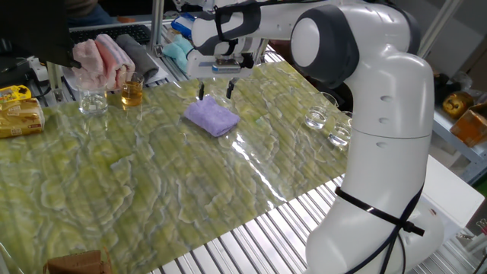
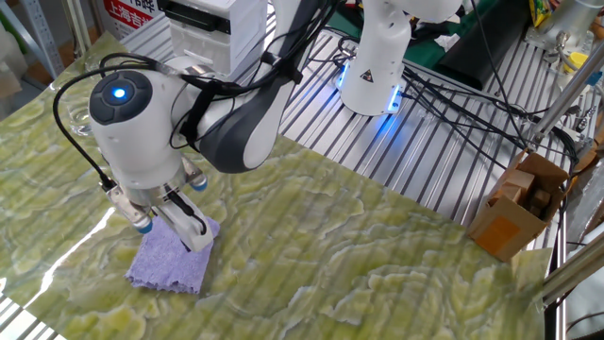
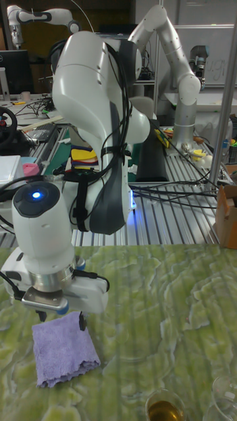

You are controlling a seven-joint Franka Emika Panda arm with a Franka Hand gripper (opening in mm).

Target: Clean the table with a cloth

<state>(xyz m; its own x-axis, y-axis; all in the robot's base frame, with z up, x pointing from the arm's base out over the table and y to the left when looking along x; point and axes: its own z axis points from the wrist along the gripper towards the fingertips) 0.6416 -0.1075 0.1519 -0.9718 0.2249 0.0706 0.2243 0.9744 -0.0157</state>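
Cloth (image 1: 212, 116): lavender, folded flat on the table (image 1: 152, 175), near its far edge.
Gripper (image 1: 214, 92): above the cloth's far edge, fingers spread apart, holding nothing.
Glasses: one with amber liquid (image 1: 132, 93), an empty one (image 1: 93, 100) just beside it; two more (image 1: 327, 125) near the arm's base.
Pink towels (image 1: 103, 59): beyond the table edge.
Writing: "上海" on a red sign, the rest cut off.

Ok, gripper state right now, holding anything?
Gripper: open, empty, jaws spread just above the cloth.
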